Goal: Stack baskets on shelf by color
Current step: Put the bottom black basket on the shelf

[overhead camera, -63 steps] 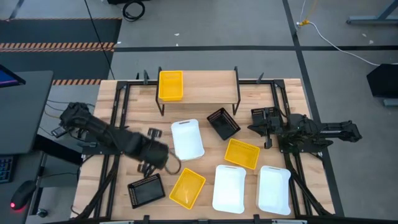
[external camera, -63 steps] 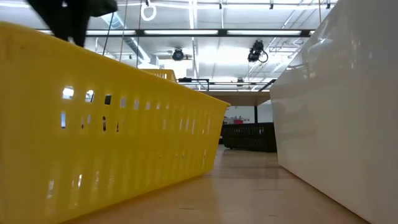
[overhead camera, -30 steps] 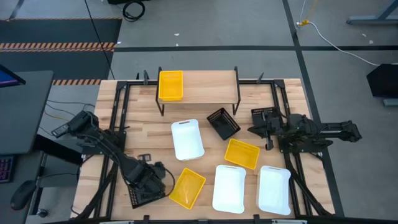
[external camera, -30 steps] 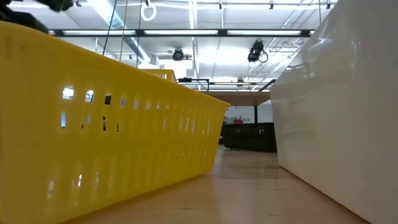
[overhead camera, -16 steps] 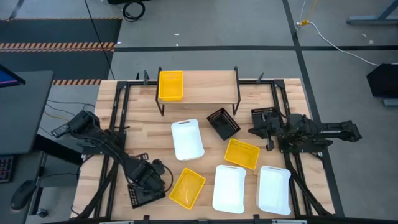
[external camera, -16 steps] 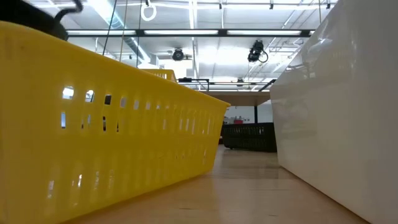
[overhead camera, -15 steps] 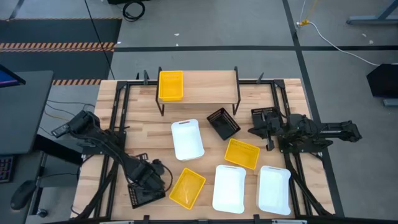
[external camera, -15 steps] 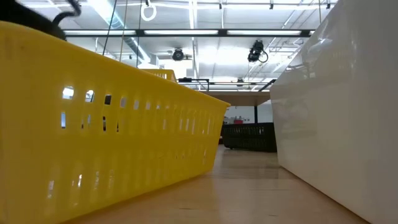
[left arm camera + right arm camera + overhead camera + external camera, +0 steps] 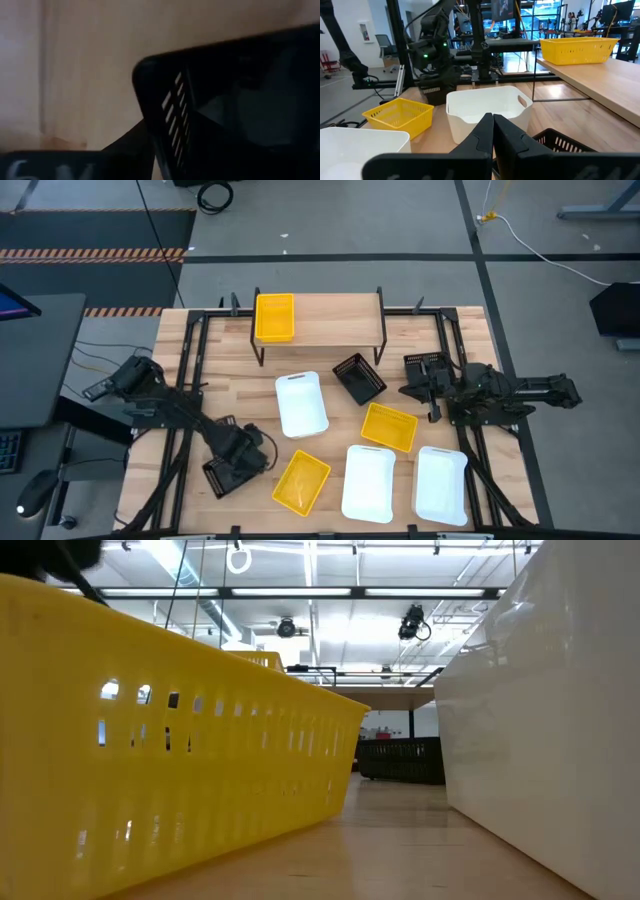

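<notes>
The left gripper is low over the worktop near its front left corner, at the black mesh basket that lies there. In the left wrist view this black mesh basket fills most of the picture, with one rounded corner and its slotted side very close to the camera, but whether the fingers are gripping its rim or only stand around it, I cannot tell. The right gripper waits near the right edge of the worktop, and its fingers are pressed together with nothing between them. The shelf stands at the back edge of the worktop, and one yellow basket lies on the left end of its top board. In front of the shelf, near the middle of the worktop, there is a white basket, and beside it a second black basket, turned at an angle. A second yellow basket lies right of the middle. Along the front edge lie a third yellow basket, just beside the black mesh basket, then two more white baskets side by side toward the front right corner.
</notes>
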### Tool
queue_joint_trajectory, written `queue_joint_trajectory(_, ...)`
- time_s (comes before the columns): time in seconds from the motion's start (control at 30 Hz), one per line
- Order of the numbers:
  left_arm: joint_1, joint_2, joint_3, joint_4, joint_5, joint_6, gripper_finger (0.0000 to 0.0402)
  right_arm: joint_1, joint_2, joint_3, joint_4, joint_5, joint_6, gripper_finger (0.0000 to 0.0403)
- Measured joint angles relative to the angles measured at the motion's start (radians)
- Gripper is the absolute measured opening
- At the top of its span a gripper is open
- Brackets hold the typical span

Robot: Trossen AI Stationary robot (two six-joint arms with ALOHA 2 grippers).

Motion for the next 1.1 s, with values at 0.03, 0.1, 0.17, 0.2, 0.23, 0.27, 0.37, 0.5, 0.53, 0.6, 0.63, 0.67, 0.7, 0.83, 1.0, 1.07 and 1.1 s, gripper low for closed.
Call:
queue_joint_trajectory(0.03, 0.018, 0.0, -0.001, -0.021, -0.016, 0.003, 0.0116, 0.0, 0.0, 0.0, 0.0, 0.0, 0.0, 0.0013)
queue_joint_trajectory(0.1, 0.062, 0.0, -0.003, -0.069, -0.066, 0.006, 0.0108, 0.0, 0.0, 0.0, 0.0, 0.0, 0.0, 0.0013)
queue_joint_trajectory(0.17, 0.112, 0.0, -0.003, -0.104, -0.114, 0.019, 0.0101, 0.0, 0.0, 0.0, 0.0, 0.0, 0.0, 0.0013)
queue_joint_trajectory(0.2, 0.137, 0.0, -0.003, -0.117, -0.133, 0.035, 0.0098, 0.0, 0.0, 0.0, 0.0, 0.0, -0.001, 0.0013)
queue_joint_trajectory(0.23, 0.162, 0.0, -0.003, -0.127, -0.154, 0.052, 0.0094, 0.0, 0.0, 0.0, 0.0, 0.0, -0.002, 0.0013)
queue_joint_trajectory(0.27, 0.187, 0.0, -0.003, -0.133, -0.173, 0.074, 0.0091, 0.0, 0.0, 0.0, 0.0, 0.0, -0.005, 0.0013)
queue_joint_trajectory(0.37, 0.261, 0.0, -0.003, -0.128, -0.221, 0.129, 0.0084, 0.0, 0.0, 0.0, 0.0, 0.0, -0.011, 0.0013)
queue_joint_trajectory(0.5, 0.332, -0.01, -0.003, -0.118, -0.233, 0.211, 0.0081, 0.0, 0.0, 0.0, 0.0, 0.0, -0.009, 0.0013)
queue_joint_trajectory(0.53, 0.342, -0.01, -0.003, -0.11, -0.235, 0.228, 0.0082, 0.0, 0.0, 0.0, 0.0, 0.0, -0.009, 0.0013)
queue_joint_trajectory(0.6, 0.354, -0.009, -0.003, -0.098, -0.234, 0.243, 0.0087, 0.0, 0.0, 0.0, 0.0, 0.0, -0.009, 0.0013)
queue_joint_trajectory(0.63, 0.357, -0.009, -0.003, -0.095, -0.234, 0.25, 0.0089, 0.0, 0.0, 0.0, 0.0, 0.0, -0.009, 0.0013)
queue_joint_trajectory(0.67, 0.359, -0.009, -0.002, -0.094, -0.234, 0.256, 0.0092, 0.0, 0.0, 0.0, 0.0, 0.0, -0.01, 0.0013)
queue_joint_trajectory(0.7, 0.361, -0.009, 0.001, -0.094, -0.236, 0.263, 0.0095, 0.0, 0.0, 0.0, 0.0, 0.0, -0.01, 0.0013)
queue_joint_trajectory(0.83, 0.354, -0.009, 0.039, -0.093, -0.308, 0.296, 0.0102, 0.0, 0.0, 0.0, 0.0, 0.0, -0.01, 0.0013)
queue_joint_trajectory(1.0, 0.346, -0.009, 0.117, -0.097, -0.339, 0.369, 0.0087, 0.0, 0.0, 0.0, 0.0, 0.0, -0.009, 0.0013)
queue_joint_trajectory(1.07, 0.347, -0.009, 0.148, -0.107, -0.339, 0.388, 0.0072, 0.0, 0.0, 0.0, 0.0, -0.002, -0.008, 0.0013)
queue_joint_trajectory(1.1, 0.347, -0.009, 0.161, -0.12, -0.339, 0.393, 0.0063, 0.0, 0.0, 0.0, 0.0, -0.002, -0.008, 0.0013)
